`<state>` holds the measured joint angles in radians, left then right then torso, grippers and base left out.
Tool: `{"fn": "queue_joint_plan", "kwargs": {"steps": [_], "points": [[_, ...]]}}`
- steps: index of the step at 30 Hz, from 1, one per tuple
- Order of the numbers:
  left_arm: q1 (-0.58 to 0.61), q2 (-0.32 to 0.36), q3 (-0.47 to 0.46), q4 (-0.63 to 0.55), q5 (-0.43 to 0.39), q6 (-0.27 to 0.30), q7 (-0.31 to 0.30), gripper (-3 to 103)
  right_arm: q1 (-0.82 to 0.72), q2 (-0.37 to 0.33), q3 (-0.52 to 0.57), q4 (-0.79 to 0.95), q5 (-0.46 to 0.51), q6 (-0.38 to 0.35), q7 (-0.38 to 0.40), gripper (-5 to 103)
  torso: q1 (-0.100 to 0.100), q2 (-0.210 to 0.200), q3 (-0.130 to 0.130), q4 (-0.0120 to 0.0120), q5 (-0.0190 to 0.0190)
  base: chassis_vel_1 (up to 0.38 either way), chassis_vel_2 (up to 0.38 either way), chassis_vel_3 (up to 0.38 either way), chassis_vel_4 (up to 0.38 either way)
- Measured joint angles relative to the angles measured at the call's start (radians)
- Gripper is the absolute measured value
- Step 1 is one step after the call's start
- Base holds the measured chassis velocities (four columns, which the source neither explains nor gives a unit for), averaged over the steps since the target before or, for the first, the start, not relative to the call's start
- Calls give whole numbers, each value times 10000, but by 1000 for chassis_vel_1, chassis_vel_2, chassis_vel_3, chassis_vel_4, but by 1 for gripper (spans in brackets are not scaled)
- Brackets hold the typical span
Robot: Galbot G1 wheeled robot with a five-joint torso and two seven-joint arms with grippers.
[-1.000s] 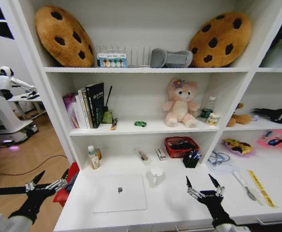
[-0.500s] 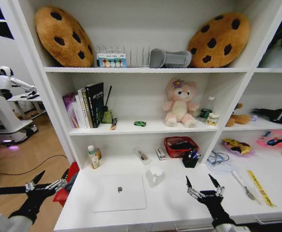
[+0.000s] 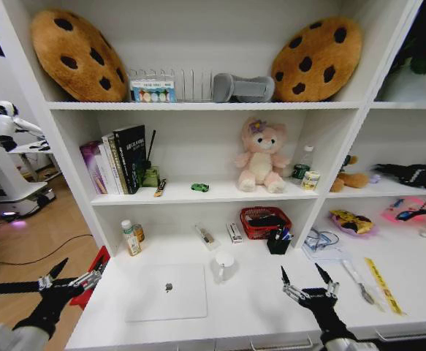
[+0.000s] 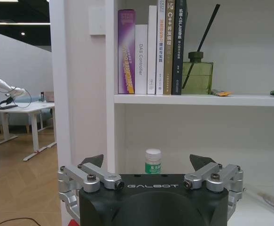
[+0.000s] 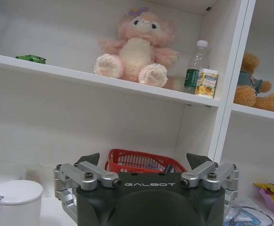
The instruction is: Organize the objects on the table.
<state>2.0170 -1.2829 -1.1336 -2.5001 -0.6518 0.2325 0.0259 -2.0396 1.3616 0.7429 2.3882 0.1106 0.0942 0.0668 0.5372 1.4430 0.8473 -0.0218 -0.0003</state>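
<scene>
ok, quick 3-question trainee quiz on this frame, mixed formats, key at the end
1. True or false: the laptop lies closed on the table.
2. Multiple choice: the green toy car sits
A. on the laptop
B. on the shelf between the books and the pink plush bear
C. in the red basket
3. Fill in: both the left gripper and the right gripper have their fingers ____ and hold nothing.

Key: 1 true; 2 B; 3 open
</scene>
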Motion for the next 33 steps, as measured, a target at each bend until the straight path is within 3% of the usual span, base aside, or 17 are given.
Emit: {"fn": "queue_joint_plan", "kwargs": {"steps": [18,33], "points": [[0,0,0,1,0,0,0,100,0,0,1,0,0,0,0,100,2,-2,2,1,5,56,-50,-56,62],[0,0,-1,2,0,0,-3,100,0,1,1,-1,0,0,-1,100,-2,0,1,0,6,265,-267,-259,266]]}}
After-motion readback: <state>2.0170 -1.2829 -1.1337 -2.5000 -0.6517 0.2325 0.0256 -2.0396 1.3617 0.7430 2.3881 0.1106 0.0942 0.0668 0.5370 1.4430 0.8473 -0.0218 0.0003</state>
